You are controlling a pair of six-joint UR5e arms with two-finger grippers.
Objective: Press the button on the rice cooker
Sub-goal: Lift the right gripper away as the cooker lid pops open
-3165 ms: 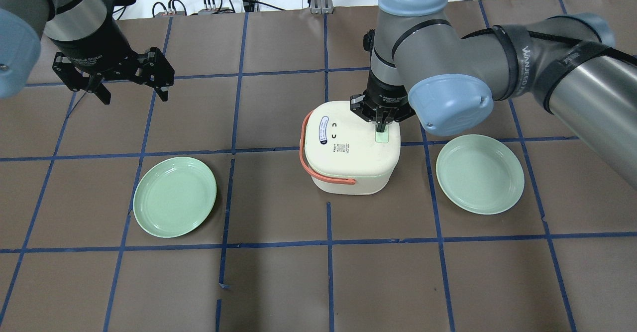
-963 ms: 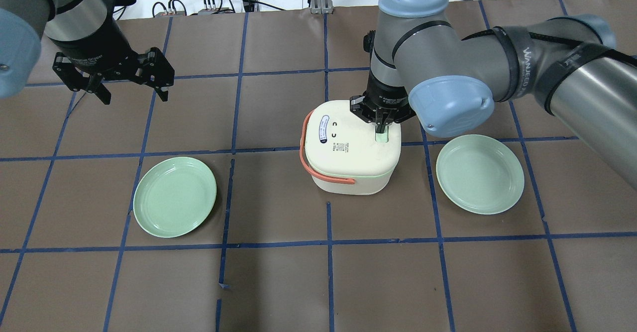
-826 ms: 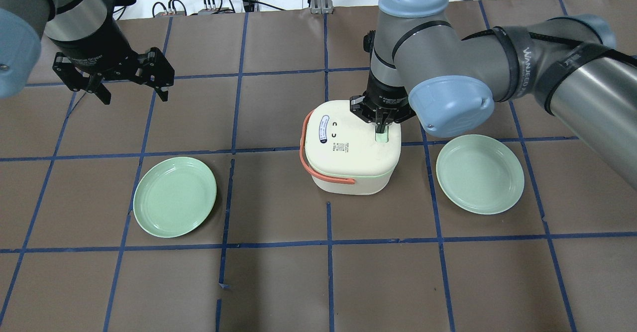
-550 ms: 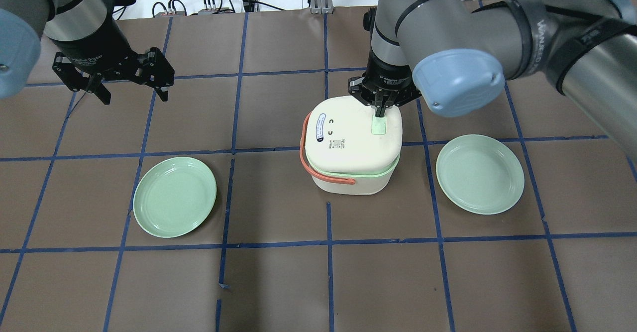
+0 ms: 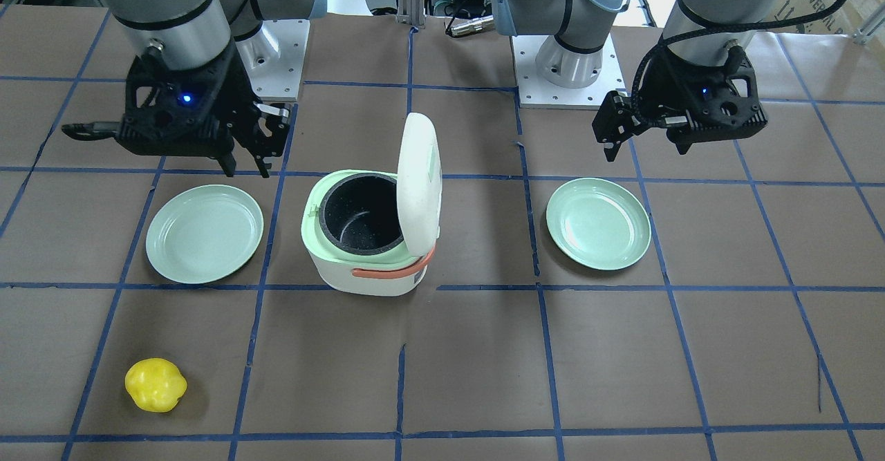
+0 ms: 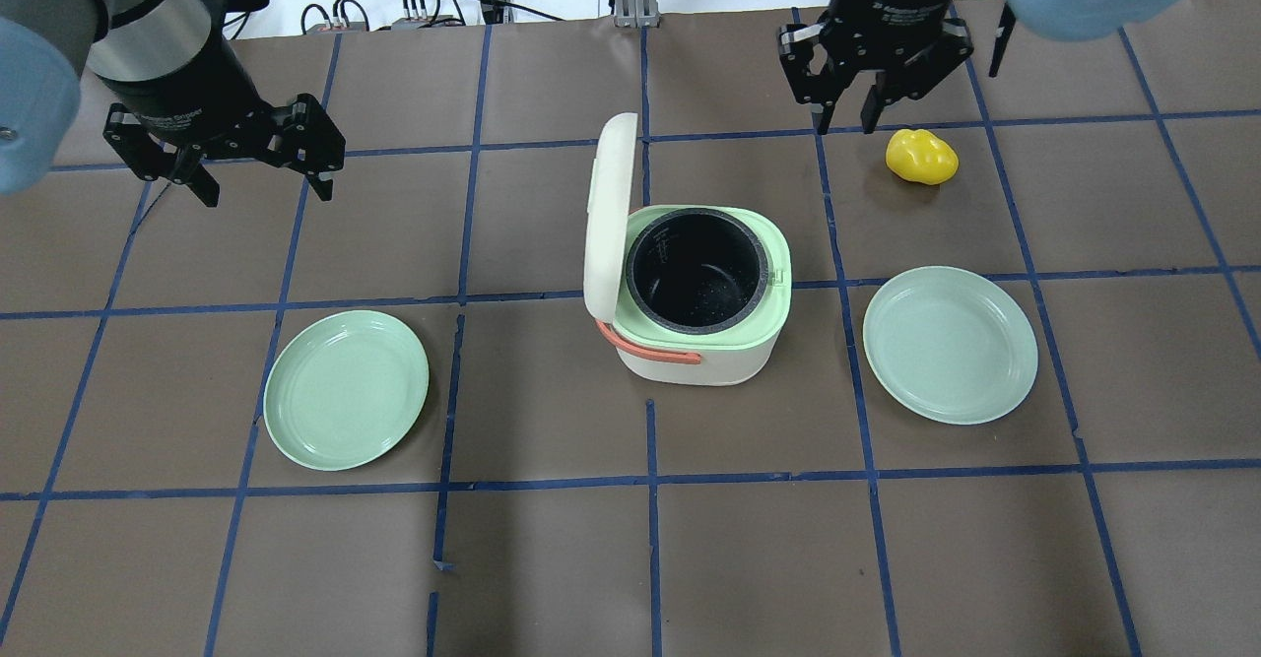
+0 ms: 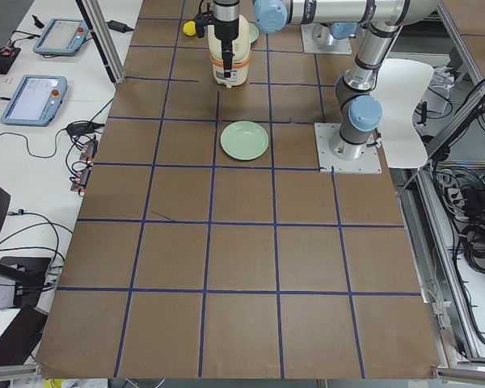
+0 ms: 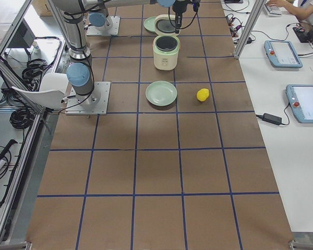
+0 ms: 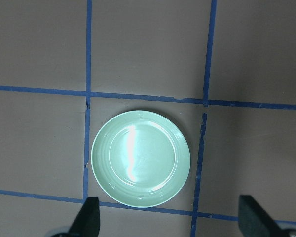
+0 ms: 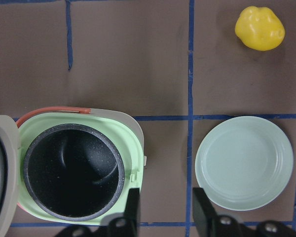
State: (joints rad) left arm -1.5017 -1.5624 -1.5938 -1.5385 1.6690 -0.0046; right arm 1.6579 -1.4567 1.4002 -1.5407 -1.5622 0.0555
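The white rice cooker [image 6: 699,357] stands mid-table with its lid [image 6: 607,214] swung upright on its left side. The black inner pot [image 6: 697,268] is bare and looks empty. The pale green button shows only as a strip on the lid's outer face [image 5: 435,164]. My right gripper [image 6: 845,125] hangs high, behind and to the right of the cooker, touching nothing, its fingers [image 10: 132,207] a small gap apart. My left gripper [image 6: 268,194] is wide open and empty, far left, above a green plate [image 9: 140,165].
Two green plates lie on the table, one left [image 6: 346,389] and one right [image 6: 951,344] of the cooker. A yellow pepper-like object [image 6: 921,157] lies behind the right plate, near my right gripper. An orange handle [image 6: 645,350] hangs on the cooker's front.
My right gripper has lifted off the button and moved up and away to the back right, its fingers parting. The cooker lid has sprung open. The left arm has not moved.
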